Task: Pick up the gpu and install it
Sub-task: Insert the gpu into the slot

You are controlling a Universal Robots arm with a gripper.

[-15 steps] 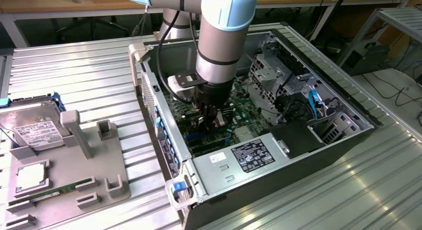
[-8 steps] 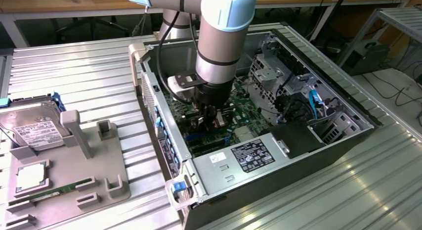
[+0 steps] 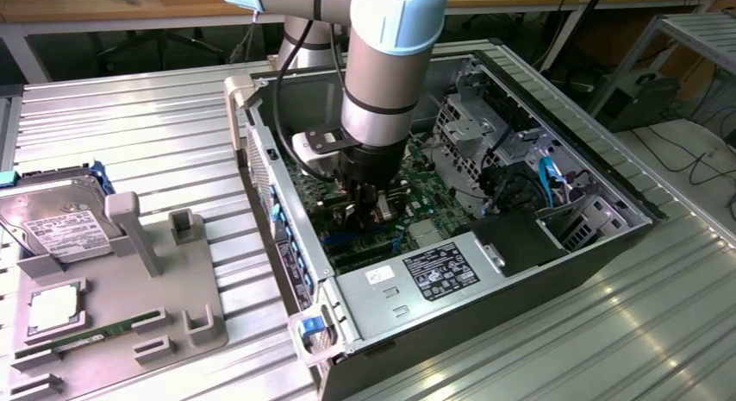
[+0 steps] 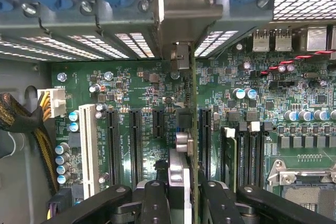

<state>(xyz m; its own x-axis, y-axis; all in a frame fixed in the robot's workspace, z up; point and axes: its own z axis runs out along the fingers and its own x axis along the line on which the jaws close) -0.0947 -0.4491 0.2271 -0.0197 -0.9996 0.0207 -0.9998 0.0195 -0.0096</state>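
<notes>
I'm mid-install, the end effector [image 4: 186, 195] pinching the gpu [image 4: 194, 103] edge-on over the motherboard [image 4: 136, 93] just ahead of it; seating it likely calls for a straight, aligned press.

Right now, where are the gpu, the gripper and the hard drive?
gpu [image 4: 185, 22]: wrist view, on its silver metal bracket.
gripper [image 3: 371, 213]: exterior view, midway between its fingertips.
hard drive [image 3: 64, 228]: exterior view, on its white label.

Metal table [image 3: 138, 134] bears 1 open computer case [image 3: 571, 125], 1 grey tray [image 3: 115, 306].
</notes>
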